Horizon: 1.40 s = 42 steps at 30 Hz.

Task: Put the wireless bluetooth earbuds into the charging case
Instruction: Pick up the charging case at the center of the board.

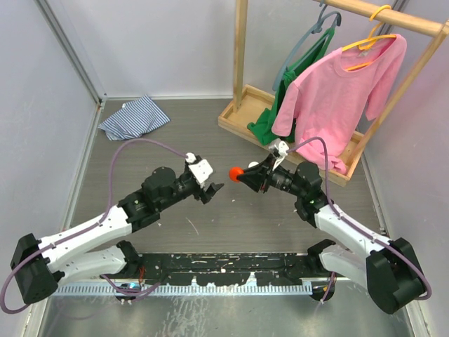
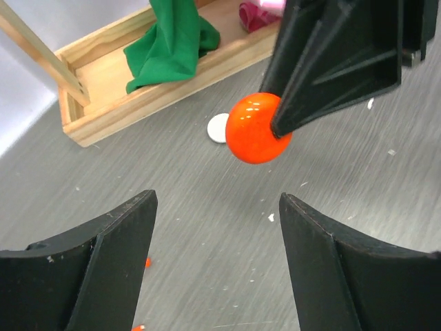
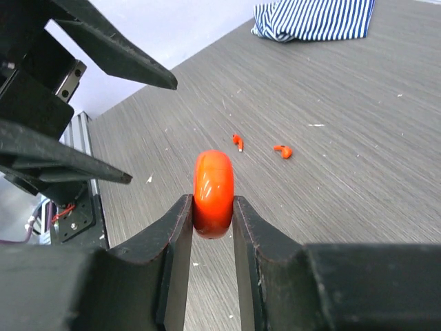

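Note:
My right gripper (image 3: 212,201) is shut on the closed, round orange charging case (image 3: 213,189), holding it by its flat sides above the table; from above the case (image 1: 236,173) hangs mid-table. My left gripper (image 2: 217,200) is open and empty, facing the case (image 2: 256,129) from a short distance. In the top view the left gripper (image 1: 215,189) is just left of the case, not touching it. Two tiny orange earbuds (image 3: 237,142) (image 3: 282,150) lie on the table beyond the case. In the left wrist view one earbud (image 2: 147,262) peeks out beside the left finger.
A white round puck (image 2: 218,127) lies on the table near the wooden rack base (image 1: 238,121). A green shirt (image 1: 298,67) and a pink shirt (image 1: 337,91) hang on the rack at the back right. A striped cloth (image 1: 133,117) lies at the back left.

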{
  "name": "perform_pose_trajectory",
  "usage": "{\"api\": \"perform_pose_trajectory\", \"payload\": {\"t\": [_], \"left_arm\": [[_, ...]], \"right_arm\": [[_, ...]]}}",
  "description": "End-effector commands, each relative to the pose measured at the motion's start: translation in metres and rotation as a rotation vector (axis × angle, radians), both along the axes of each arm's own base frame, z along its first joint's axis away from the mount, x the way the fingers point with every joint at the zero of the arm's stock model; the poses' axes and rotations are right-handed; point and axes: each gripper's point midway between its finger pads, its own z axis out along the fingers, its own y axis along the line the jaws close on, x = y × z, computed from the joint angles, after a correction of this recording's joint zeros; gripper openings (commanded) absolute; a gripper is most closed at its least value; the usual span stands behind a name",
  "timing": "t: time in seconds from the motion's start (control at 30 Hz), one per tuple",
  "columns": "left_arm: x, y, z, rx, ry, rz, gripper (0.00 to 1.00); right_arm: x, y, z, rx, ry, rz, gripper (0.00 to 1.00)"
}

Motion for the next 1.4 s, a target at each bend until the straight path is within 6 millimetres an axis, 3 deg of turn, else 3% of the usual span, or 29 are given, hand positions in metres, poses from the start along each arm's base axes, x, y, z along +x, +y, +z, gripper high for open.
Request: {"api": "perform_pose_trajectory", "payload": {"t": [0.0,0.3,0.47,1.37], "left_arm": [[-0.005,-0.009,0.054,-0.320,0.134,-0.034,0.73],[-0.015,-0.024,0.078,-0.553,0.317,-0.163,0.71],[-0.016,-0.028,0.084,-0.645,0.402,-0.213,0.65],[-0.020,-0.039,0.095,-0.750,0.549,-0.399,0.40]], "right_arm": [[0.000,-0.004,0.043,0.137,-0.141,-0.037,0.05],[-0.011,-0.009,0.059,0.244,-0.196,-0.039,0.05],[-0.017,-0.008,0.067,0.291,-0.203,-0.008,0.05],[-0.041,-0.004,0.091,0.419,-0.214,0.122,0.05]]}}
